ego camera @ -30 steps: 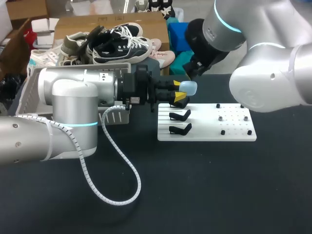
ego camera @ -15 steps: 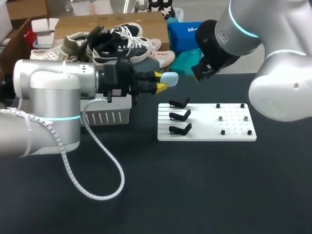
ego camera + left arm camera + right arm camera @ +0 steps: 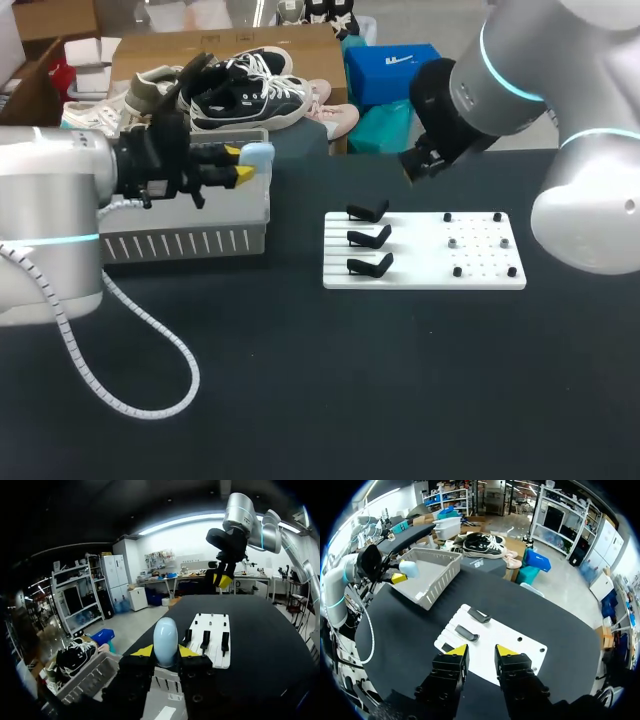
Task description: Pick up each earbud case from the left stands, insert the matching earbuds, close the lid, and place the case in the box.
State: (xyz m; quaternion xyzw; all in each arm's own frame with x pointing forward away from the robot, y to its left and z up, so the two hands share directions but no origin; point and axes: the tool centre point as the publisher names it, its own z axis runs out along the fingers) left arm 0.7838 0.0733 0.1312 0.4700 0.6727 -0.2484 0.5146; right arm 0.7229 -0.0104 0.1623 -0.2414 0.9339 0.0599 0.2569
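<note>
A pale blue earbud case [image 3: 258, 154] with its lid closed sits between the yellow tips of my left gripper [image 3: 240, 166], which is shut on it. The case hangs over the right end of the grey slatted box [image 3: 186, 240]. In the left wrist view the case [image 3: 165, 640] stands upright between the fingers. Three black stands [image 3: 368, 238] on the white board [image 3: 430, 272] are bare. My right gripper [image 3: 479, 651] hovers high above the board [image 3: 520, 655], open, with nothing between its fingers.
Small black pegs and silver fittings [image 3: 478, 243] dot the board's right half. Dark tabletop [image 3: 400, 380] spreads in front of the board and box. A cardboard carton with shoes [image 3: 240, 85] stands behind the box.
My left arm has carried the case leftward, from above the stands to above the box. My right arm has moved a little to the right.
</note>
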